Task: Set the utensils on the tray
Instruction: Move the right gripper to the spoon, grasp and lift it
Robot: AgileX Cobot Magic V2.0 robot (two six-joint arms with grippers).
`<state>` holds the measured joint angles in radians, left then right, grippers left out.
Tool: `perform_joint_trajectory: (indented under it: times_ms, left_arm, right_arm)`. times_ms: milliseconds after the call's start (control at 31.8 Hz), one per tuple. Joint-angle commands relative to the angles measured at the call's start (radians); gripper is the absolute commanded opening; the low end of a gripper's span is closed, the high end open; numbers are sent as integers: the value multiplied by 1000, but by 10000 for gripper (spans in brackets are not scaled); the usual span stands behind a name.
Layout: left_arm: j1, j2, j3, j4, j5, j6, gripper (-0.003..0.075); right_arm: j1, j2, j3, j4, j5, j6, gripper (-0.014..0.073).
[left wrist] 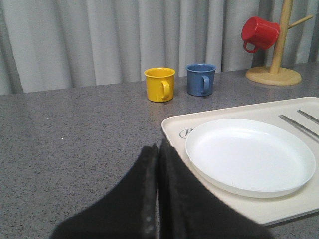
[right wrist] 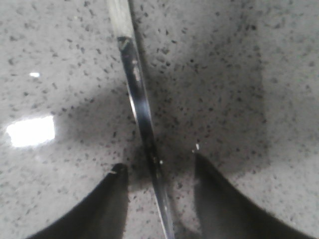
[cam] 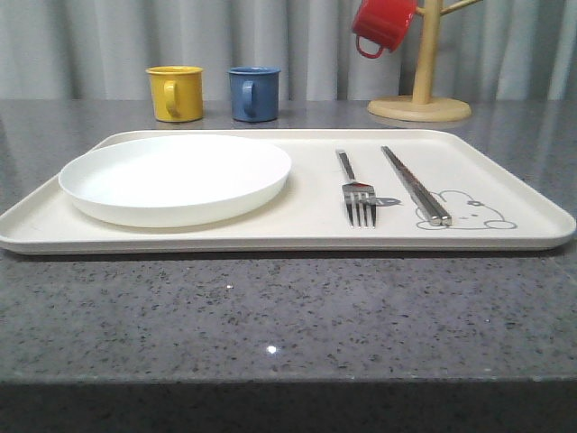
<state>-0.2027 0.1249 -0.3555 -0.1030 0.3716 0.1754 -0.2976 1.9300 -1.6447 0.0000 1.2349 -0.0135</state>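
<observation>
The cream tray (cam: 270, 242) lies on the grey counter with a silver fork (cam: 354, 191) and a pair of silver chopsticks (cam: 413, 183) on its right half, beside the rabbit drawing. My right gripper (right wrist: 158, 160) is open low over the bare counter, its fingers on either side of a slim silver utensil handle (right wrist: 137, 94) that lies flat there. I cannot tell which utensil it is, since its end is out of frame. My left gripper (left wrist: 158, 148) is shut on nothing, over the counter just off the tray's (left wrist: 174, 127) near left corner.
A round white plate (cam: 176, 176) fills the tray's left half. Behind the tray stand a yellow mug (cam: 175, 93) and a blue mug (cam: 253, 93). A red mug (cam: 382, 23) hangs on a wooden mug tree (cam: 420, 99) at the back right.
</observation>
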Motion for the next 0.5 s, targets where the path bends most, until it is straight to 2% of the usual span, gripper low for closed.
perform_joint_trajectory:
  times_ms: [0, 220, 471]
  left_arm:
    - [2, 12, -30, -12, -81, -8, -18]
    - [2, 12, -30, -12, -81, -8, -18]
    - [2, 12, -30, -12, -81, -8, -18]
  right_arm:
    - [-5, -35, -23, 9, 10, -11, 193]
    - [-5, -30, -23, 9, 15, -11, 45]
    - [-5, -73, -23, 9, 16, -10, 19]
